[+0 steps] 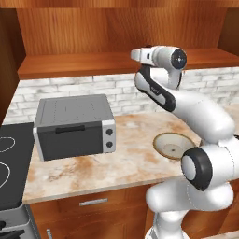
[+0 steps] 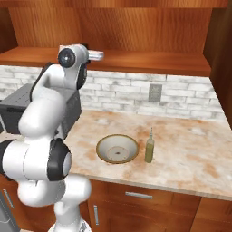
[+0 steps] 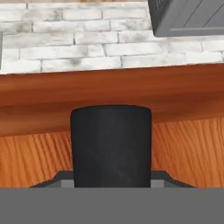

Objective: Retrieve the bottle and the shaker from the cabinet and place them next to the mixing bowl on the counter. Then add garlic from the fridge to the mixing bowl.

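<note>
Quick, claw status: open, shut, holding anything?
Claw: shut on the shaker, up at the cabinet shelf.

A matte black cylindrical shaker (image 3: 111,146) shows before the reddish-brown grained wooden cabinet (image 3: 183,148). The beige, rust-blotched stone counter (image 2: 190,158) carries an olive-green slim bottle (image 2: 149,148) and a tan-rimmed, speckled cream mixing bowl (image 2: 117,149).

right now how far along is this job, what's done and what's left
Done: the bottle stands on the counter beside the mixing bowl. In hand: the gripper is shut on the black shaker at the cabinet shelf. Left: setting it by the bowl, then fetching garlic.
</note>
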